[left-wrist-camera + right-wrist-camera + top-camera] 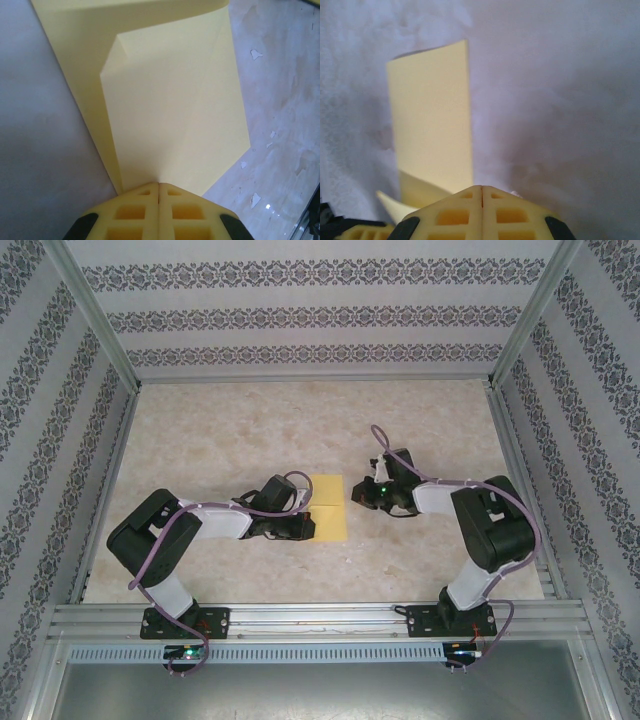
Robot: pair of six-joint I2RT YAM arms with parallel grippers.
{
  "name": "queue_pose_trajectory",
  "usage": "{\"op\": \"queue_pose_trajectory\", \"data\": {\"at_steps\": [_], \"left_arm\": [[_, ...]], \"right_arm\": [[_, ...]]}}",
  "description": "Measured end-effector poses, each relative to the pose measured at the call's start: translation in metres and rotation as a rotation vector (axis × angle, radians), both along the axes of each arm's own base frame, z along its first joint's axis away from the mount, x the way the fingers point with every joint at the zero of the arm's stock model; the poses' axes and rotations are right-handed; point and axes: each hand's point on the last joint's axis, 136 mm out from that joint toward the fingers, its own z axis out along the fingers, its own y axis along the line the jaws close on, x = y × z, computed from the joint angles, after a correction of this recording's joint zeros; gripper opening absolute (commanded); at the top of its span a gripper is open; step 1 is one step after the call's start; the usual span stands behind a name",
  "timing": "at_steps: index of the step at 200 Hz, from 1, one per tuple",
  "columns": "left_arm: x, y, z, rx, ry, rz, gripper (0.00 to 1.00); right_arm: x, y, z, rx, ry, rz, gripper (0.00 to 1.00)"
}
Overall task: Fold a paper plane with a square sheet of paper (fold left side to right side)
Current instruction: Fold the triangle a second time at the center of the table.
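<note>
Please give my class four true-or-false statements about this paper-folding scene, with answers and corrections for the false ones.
1. The square sheet of paper is yellow. True.
2. Both grippers stand wide open. False: the left gripper and the right gripper both have their fingers closed together.
3. Seen from above, the paper lies on the table between the two grippers. True.
4. The paper is a flat, unfolded square. False: it is folded, with one layer lying over another, and from above it looks like a narrow rectangle.
</note>
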Motion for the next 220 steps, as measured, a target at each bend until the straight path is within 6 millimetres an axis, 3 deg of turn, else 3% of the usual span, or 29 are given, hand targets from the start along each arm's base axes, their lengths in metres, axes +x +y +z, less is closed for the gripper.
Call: {"op": "queue_pose_trajectory", "data": {"at_steps": [39,78,102,146,220], "left_arm": [[0.0,0.0,0.0,-0.003,0.003,0.006,0.01],[0.0,0.0,0.0,-0.003,0.005,0.008,0.01],[0.0,0.0,0.0,-0.003,0.005,0.008,0.01],[0.0,0.0,0.0,-0.005,0.005,0.008,0.02],[-0.005,0.004,0.005,0.007,0.019,0.013,0.05]], "right_arm": [[-0.012,0.02,0.03,0.045,-0.068,0.042,0.0],[-0.04,0.059,0.023,0.069,-0.03,0.13,0.0],[-0.045,0.069,0.01,0.064,0.01,0.145,0.0],[-0.041,0.069,-0.008,0.039,0.048,0.131,0.0],[-0.037,0.055,-0.017,0.001,0.073,0.094,0.0]]}}
